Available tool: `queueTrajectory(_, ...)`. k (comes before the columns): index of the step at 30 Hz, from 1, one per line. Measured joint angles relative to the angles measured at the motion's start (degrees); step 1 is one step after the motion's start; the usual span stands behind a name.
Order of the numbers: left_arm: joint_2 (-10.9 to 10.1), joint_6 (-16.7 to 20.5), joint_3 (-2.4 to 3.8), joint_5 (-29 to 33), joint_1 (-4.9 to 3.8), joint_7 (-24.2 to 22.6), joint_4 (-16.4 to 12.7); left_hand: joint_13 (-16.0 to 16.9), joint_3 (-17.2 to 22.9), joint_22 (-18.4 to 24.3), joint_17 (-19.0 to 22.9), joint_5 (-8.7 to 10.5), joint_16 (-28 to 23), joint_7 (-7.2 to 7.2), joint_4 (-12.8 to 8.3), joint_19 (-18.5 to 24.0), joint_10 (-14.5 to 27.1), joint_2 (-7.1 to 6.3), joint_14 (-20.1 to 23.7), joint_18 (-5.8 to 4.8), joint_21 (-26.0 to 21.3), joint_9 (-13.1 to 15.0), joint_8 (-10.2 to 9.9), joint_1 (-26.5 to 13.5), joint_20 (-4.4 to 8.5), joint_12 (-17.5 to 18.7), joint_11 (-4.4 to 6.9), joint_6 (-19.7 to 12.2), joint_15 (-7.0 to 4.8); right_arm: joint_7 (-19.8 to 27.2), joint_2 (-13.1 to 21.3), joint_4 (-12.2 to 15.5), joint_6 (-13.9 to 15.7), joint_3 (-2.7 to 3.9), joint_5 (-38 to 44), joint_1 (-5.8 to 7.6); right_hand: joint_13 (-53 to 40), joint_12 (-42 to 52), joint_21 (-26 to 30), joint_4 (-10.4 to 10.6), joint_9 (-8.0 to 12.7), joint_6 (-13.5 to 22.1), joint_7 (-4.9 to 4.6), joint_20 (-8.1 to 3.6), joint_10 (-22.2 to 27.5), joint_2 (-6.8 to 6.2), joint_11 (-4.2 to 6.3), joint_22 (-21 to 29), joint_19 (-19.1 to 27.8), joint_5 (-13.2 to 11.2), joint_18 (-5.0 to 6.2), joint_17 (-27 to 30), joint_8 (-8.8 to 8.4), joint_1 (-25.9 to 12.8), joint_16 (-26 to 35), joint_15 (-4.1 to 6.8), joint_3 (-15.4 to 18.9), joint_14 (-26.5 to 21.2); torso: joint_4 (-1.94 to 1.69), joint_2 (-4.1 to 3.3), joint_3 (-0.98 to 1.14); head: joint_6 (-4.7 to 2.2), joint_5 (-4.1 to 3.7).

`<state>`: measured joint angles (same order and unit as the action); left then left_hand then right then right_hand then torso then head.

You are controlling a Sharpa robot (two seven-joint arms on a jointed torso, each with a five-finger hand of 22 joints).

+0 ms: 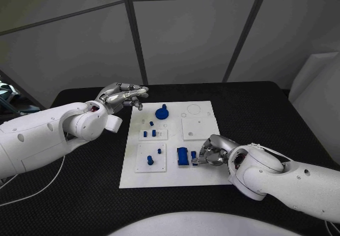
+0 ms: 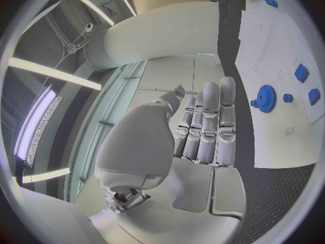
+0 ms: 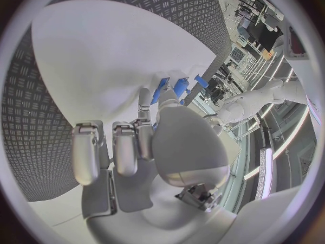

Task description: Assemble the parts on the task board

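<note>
Right hand (image 1: 211,152) low center-right on task board (image 1: 170,172), fingers touched blue block (image 1: 183,156), grasp unclear, left hand (image 1: 122,96) upper left, fingers apart, held nothing.

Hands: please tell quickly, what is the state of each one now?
Left hand: open, holding nothing, beside the task board.
Right hand: cannot be told; fingers at a blue part.

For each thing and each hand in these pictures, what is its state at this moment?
task board: lies flat on the table.
blue gear: sits on the board's far part, untouched.
blue block: on the board's near part, right beside the right hand's fingers; contact cannot be told.
left hand: holds nothing, above the table beside the board.
right hand: fingers curled, over the board's near right part.
</note>
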<state>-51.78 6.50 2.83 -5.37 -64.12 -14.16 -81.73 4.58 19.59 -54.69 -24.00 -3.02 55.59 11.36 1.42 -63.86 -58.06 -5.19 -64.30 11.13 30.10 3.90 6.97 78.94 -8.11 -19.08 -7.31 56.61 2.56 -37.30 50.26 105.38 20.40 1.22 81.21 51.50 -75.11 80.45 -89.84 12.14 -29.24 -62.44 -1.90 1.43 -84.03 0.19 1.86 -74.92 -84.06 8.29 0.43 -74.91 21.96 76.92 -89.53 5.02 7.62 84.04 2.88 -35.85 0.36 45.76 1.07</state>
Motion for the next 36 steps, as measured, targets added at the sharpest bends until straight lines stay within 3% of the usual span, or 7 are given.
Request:
queueTrajectory(8,-0.04,-0.03,0.00,0.00,0.00,0.01,0.02,0.00,0.00,0.00,0.05,0.00,0.00,0.00,0.00,0.00,0.00,0.00,0.00,0.00,0.00,0.00,0.00,0.00,0.00,0.00,0.00,0.00,0.00,0.68,0.05,0.04,0.41,-0.06,0.45,-0.01,0.03,0.14,0.00,0.21,-0.24,0.00,0.00,0.00,0.00,0.30,-0.01,0.00,0.00,0.17,0.00,0.00,0.00,0.29,0.00,0.00,0.54,0.00,0.03,-0.02,0.03,0.01,0.18)
queueTrajectory(11,-0.03,-0.08,0.00,0.00,0.01,0.01,0.03,0.00,0.00,0.06,0.05,0.00,0.00,0.22,0.00,0.00,0.00,0.00,0.00,0.00,0.00,0.00,0.00,0.00,0.00,0.00,0.00,-0.22,0.00,0.95,0.45,0.47,0.67,-0.09,0.49,-0.06,0.02,0.26,0.00,0.74,-0.44,0.18,-0.18,0.00,0.01,0.67,-0.01,0.00,0.00,1.92,0.00,0.00,0.00,-0.17,0.00,-0.01,1.72,0.00,0.07,-0.02,0.05,-0.16,0.18)
queueTrajectory(20,0.02,-0.28,0.00,0.00,0.09,0.00,0.55,0.00,0.00,0.06,0.10,0.00,0.00,0.21,0.00,0.00,0.00,0.00,0.00,0.00,0.00,0.00,0.00,0.00,0.00,0.00,0.00,-0.21,0.00,5.29,3.12,2.17,2.05,0.05,-1.81,-0.07,-0.28,-5.18,3.67,1.53,-0.60,2.87,-1.20,0.00,0.42,-0.86,-0.66,0.01,0.00,3.34,-0.01,0.00,-0.56,-2.38,2.70,-0.01,4.33,0.00,0.07,0.21,0.07,-0.83,0.12)
queueTrajectory(24,0.21,-0.32,-0.01,0.00,0.28,-0.19,0.88,0.00,-0.26,0.23,0.27,0.00,-0.15,0.21,-0.09,0.00,0.06,0.00,0.44,0.00,-0.32,0.00,0.01,0.00,0.00,-0.08,-0.06,-0.21,0.20,11.87,3.82,1.27,3.12,1.14,-6.39,0.24,2.86,-19.19,11.34,0.94,0.25,5.66,-2.61,1.04,6.21,0.22,-1.81,0.00,1.32,4.04,2.59,0.01,-2.93,-0.02,7.49,-0.91,4.73,0.03,0.07,0.49,-0.06,-1.34,-0.27)
queueTrajectory(27,0.55,-0.29,-0.03,0.04,0.42,-0.62,1.40,0.03,-0.83,1.23,1.48,0.00,-2.41,0.21,-0.02,2.38,0.43,0.00,3.33,0.00,-2.53,0.00,0.49,0.00,-0.44,-0.81,-0.19,-0.21,0.45,18.72,3.44,-2.40,4.07,1.53,-11.99,1.72,16.03,-41.47,24.08,0.14,1.34,7.33,-3.64,1.61,16.31,1.76,-2.74,7.24,8.29,4.53,5.61,7.33,-5.42,3.41,17.53,-1.97,4.24,-1.07,0.07,0.91,-0.20,-2.10,-0.54)
queueTrajectory(30,1.29,-0.13,-0.10,0.46,0.48,-1.38,2.32,0.09,-1.19,3.63,4.52,0.00,-7.90,0.21,0.08,7.97,0.51,0.00,7.11,0.00,-6.90,0.00,1.12,0.00,-1.03,-1.33,-0.11,-0.21,1.10,26.35,2.29,-8.03,4.79,1.87,-19.27,3.60,27.45,-55.17,44.69,-0.61,3.23,9.30,-5.31,2.91,20.81,3.06,-4.63,24.04,18.97,2.70,9.05,25.60,-8.90,7.72,36.67,-3.53,3.50,-8.45,0.10,1.50,-0.43,-3.12,-0.90)
queueTrajectory(36,4.14,0.83,-0.32,2.41,0.55,-3.87,5.61,-0.81,-0.68,11.75,11.87,0.00,-22.79,-0.01,0.59,19.81,-0.15,0.00,10.12,-0.06,-18.29,0.00,1.56,0.00,-3.98,-0.08,-0.76,0.01,3.01,39.83,-2.63,-20.83,4.74,1.98,-33.10,6.04,45.92,-69.65,61.05,-2.46,7.32,7.13,-6.98,5.42,20.14,4.13,-7.11,36.33,24.37,-2.82,9.40,39.87,-13.45,15.70,57.72,-5.87,2.13,-16.39,0.18,2.93,-1.05,-5.88,-1.68)
